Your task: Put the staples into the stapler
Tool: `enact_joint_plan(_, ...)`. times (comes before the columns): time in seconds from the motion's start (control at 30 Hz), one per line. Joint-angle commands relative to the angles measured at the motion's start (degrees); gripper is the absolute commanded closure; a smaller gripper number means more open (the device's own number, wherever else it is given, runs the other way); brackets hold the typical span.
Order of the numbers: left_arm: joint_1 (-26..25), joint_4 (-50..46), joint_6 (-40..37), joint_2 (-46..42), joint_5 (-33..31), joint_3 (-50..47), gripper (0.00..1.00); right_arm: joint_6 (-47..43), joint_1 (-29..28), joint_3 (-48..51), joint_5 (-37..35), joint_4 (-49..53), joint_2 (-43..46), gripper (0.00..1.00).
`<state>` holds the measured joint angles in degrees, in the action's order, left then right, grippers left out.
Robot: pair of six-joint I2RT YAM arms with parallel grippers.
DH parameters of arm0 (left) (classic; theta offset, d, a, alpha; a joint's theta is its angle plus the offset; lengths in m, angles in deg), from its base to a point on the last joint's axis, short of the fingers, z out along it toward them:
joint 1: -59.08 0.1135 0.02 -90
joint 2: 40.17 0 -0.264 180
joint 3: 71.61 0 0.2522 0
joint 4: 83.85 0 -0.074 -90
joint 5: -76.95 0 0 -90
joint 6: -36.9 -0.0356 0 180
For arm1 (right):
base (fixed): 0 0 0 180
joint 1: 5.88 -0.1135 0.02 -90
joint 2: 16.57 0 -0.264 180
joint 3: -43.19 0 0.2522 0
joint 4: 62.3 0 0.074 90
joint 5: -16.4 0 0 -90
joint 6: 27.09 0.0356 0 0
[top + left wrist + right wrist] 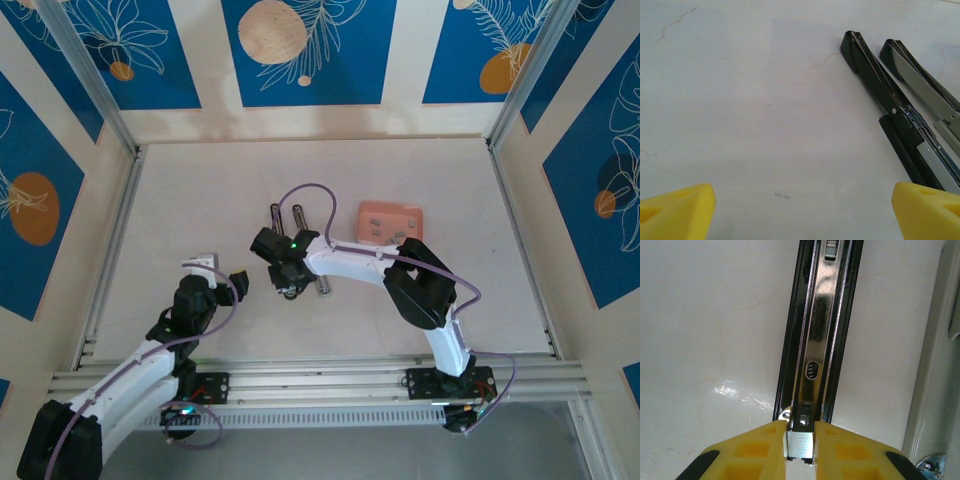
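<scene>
The black stapler (287,222) lies opened flat mid-table, a second, grey stapler beside it. In the left wrist view the black stapler (874,75) and the grey one (922,85) lie at the right. My right gripper (800,450) is shut on a short silvery strip of staples (800,445), held at the near end of the stapler's shiny inner rail (817,315), in line with the channel. My left gripper (802,215) stands open, low over bare table left of the stapler. Its yellow fingertips (677,210) are wide apart.
A salmon-pink tray (390,222) with a few dark staple strips (375,228) sits right of the stapler. One loose staple (782,196) lies on the table between my left fingers. The grey stapler lies along the right of the right wrist view.
</scene>
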<state>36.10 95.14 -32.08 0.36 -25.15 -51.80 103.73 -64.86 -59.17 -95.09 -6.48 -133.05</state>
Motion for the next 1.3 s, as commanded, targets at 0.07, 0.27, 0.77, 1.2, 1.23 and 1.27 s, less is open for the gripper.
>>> enact_joint_plan(0.07, 0.90, 0.17, -0.71, -0.77, -0.26, -0.30, 0.09, 0.32, 0.39, 0.97, -0.32, 3.38, -1.16, 0.79)
enact_joint_plan(0.27, 0.90, -0.09, -0.56, -0.79, -0.23, -0.31, 0.09, 0.40, 0.53, 0.90, -0.35, 3.24, -1.13, 0.78)
enact_joint_plan(0.77, 0.90, -0.09, -0.71, -0.80, -0.29, -0.32, 0.09, -2.52, 1.23, 1.18, -0.17, 1.79, -0.94, 0.83)
enact_joint_plan(1.2, 0.92, 0.08, -0.68, -0.80, -0.26, -0.30, 0.09, -9.39, 2.82, 5.66, 0.06, -1.43, 2.42, 0.83)
enact_joint_plan(1.23, 0.92, 0.07, -0.71, -0.76, -0.21, -0.32, 0.09, -9.92, 2.90, 5.65, -0.08, -1.54, 2.53, 0.83)
enact_joint_plan(1.27, 0.92, 0.08, -0.71, -0.81, -0.21, -0.32, 0.09, -10.45, 2.91, 5.79, -0.05, -1.78, 2.60, 0.83)
